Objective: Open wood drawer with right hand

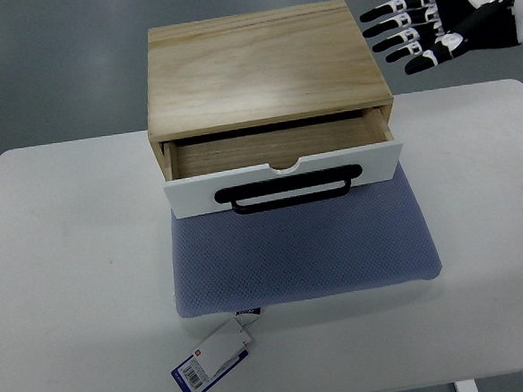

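A light wood drawer box stands on a blue-grey mat on the white table. Its drawer has a white front and a black handle, and it is pulled partly out, showing its bare wooden inside. My right hand hovers at the top right, above and to the right of the box, fingers stretched out to the left and holding nothing. It does not touch the box or the handle. The left arm is out of view.
A white and blue tag lies at the mat's front left corner near the table's front edge. Grey floor shows beyond the table's far edge.
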Robot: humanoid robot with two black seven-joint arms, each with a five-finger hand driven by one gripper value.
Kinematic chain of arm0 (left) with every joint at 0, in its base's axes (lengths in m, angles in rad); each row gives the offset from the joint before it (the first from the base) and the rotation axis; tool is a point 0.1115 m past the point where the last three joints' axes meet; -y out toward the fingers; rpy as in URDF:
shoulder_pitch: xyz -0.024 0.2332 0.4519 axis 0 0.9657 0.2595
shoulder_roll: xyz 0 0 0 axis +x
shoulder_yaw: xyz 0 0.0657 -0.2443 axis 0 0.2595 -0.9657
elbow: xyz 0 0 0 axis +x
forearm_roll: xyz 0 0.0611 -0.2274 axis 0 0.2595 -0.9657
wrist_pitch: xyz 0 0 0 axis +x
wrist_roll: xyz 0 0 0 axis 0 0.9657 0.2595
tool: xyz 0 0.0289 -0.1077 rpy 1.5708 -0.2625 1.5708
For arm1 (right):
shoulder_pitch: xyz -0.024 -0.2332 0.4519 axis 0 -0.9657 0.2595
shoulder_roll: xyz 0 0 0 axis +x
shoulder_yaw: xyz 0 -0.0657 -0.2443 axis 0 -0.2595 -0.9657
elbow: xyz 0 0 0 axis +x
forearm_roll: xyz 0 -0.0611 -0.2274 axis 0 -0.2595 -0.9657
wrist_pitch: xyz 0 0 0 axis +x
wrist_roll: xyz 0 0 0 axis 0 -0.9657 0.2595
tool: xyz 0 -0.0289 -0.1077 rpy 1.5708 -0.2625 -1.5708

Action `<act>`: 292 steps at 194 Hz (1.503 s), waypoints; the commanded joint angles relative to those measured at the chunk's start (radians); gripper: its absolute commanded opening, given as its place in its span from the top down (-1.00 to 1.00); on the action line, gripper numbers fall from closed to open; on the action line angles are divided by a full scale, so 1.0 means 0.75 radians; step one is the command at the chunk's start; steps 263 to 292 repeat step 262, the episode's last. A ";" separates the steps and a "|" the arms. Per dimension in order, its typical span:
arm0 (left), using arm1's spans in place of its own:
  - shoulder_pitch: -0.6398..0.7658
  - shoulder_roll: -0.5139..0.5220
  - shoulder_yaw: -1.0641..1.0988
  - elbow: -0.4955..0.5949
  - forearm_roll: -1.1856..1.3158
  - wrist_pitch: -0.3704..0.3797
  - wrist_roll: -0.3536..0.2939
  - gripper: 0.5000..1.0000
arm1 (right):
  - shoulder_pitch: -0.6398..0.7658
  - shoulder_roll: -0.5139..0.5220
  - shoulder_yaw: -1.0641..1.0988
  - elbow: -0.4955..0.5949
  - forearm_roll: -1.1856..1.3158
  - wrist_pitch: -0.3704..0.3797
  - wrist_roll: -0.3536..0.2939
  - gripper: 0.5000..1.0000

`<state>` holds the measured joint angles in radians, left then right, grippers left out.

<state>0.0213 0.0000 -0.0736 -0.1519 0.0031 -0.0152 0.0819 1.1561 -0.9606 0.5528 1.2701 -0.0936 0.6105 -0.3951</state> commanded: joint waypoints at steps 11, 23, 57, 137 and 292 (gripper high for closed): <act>-0.002 0.000 0.000 0.000 0.000 0.000 0.001 -1.00 | -0.042 0.027 0.001 -0.313 0.200 0.000 0.028 -0.75; 0.000 0.000 0.000 0.000 0.000 0.000 0.001 -1.00 | -0.067 0.033 0.003 -0.407 0.237 0.000 0.050 -0.75; 0.000 0.000 0.000 0.000 0.000 0.000 -0.001 -1.00 | -0.136 0.221 0.009 -0.675 0.389 0.000 0.177 -0.74; 0.000 0.000 0.000 0.000 0.000 0.000 0.001 -1.00 | -0.239 0.700 0.171 -0.980 0.446 -0.499 0.408 -0.74; 0.000 0.000 0.002 0.000 0.000 0.000 -0.001 -1.00 | -0.333 0.767 0.196 -0.971 0.427 -0.479 0.420 -0.75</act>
